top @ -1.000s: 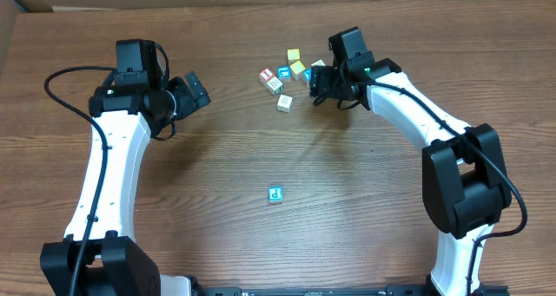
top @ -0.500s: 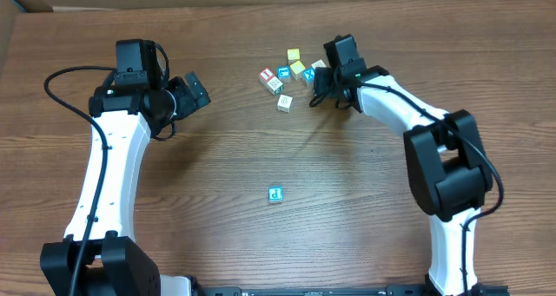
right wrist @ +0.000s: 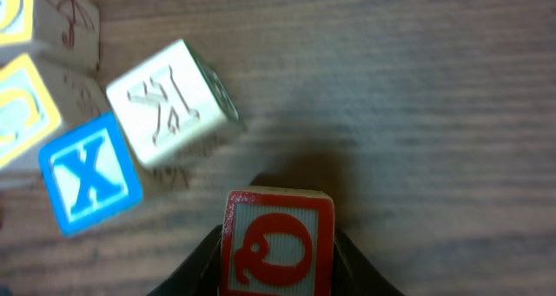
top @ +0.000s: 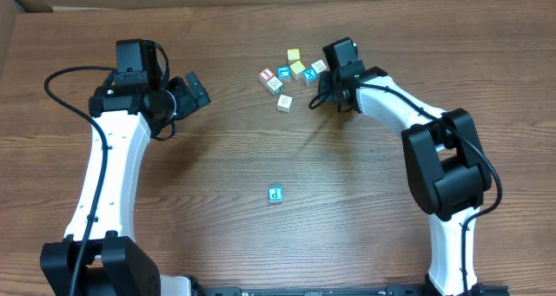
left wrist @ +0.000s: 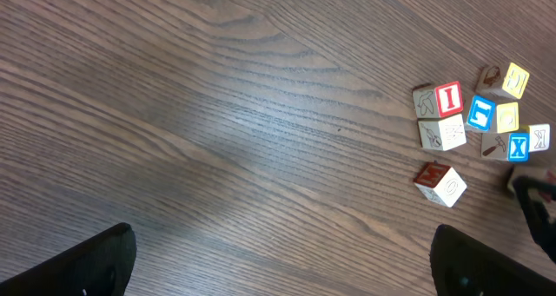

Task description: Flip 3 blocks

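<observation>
x cube (right wrist: 87, 176) seemingly crowds o block (right wrist: 276, 244)

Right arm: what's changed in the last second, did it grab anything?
The right gripper edged left toward the other blocks as its elbow swung inward, and its jaws closed onto the red-lettered block. The left gripper, wide open, the blue P block and the other blocks stayed put.

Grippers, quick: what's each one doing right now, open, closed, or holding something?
Left gripper: open, empty.
Right gripper: closed on the red-lettered block.
</observation>
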Tool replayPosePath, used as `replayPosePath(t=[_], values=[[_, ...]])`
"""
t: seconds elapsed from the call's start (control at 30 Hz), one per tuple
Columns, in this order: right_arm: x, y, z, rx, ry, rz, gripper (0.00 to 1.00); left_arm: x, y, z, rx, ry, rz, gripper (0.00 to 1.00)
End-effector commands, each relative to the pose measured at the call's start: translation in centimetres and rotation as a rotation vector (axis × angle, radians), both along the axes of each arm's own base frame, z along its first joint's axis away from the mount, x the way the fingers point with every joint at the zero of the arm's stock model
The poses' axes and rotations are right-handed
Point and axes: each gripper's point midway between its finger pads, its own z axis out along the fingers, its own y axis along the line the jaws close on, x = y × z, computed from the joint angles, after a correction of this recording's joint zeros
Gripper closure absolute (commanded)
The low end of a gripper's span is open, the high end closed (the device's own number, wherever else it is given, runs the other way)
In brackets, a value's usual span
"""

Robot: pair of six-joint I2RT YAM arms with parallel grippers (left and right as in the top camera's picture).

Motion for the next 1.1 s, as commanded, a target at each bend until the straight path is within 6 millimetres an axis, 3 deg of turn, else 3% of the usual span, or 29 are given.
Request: replayPosePath(t=[0.0,0.17,0.4,0.63,0.7,0.73,0.77,0.83,0.9,1.07], values=[[-0.3,0.0,5.9,0.018,-0.065,-0.001,0.73,0.2,0.2,0.5,0.010,-0.016,-0.005,0.00],[-5.4,1.1,7.5,0.074,0.097,0.073,0.73,0.2,0.2,0.5,0.010,-0.016,-0.005,0.00],[-14.1,2.9,6.6,0.217,0.470,0.159,0.73,0.2,0.2,0.5,0.010,-0.016,-0.005,0.00],[-17.8,3.9,6.2,0.169,0.584,0.194,0.72,0.2,0.2,0.5,0.010,-0.016,-0.005,0.00],[-18.6,4.6,6.2,0.158,0.594,0.216,0.60,0.2,0.2,0.5,0.010,-0.016,-0.005,0.00],[-19.0,5.0,6.2,0.152,0.599,0.229,0.36,0.2,0.2,0.5,0.010,-0.016,-0.005,0.00],[-19.4,5.3,6.2,0.146,0.604,0.241,0.19,0.2,0.2,0.5,0.010,-0.016,-0.005,0.00],[-19.9,5.9,6.1,0.139,0.608,0.260,0.07,0.2,0.2,0.5,0.010,-0.016,-0.005,0.00],[-20.3,6.4,6.1,0.135,0.609,0.275,0.00,0.2,0.2,0.5,0.010,-0.016,-0.005,0.00],[-21.2,6.7,6.1,0.123,0.630,0.276,0.00,0.2,0.2,0.5,0.010,-0.016,-0.005,0.00]])
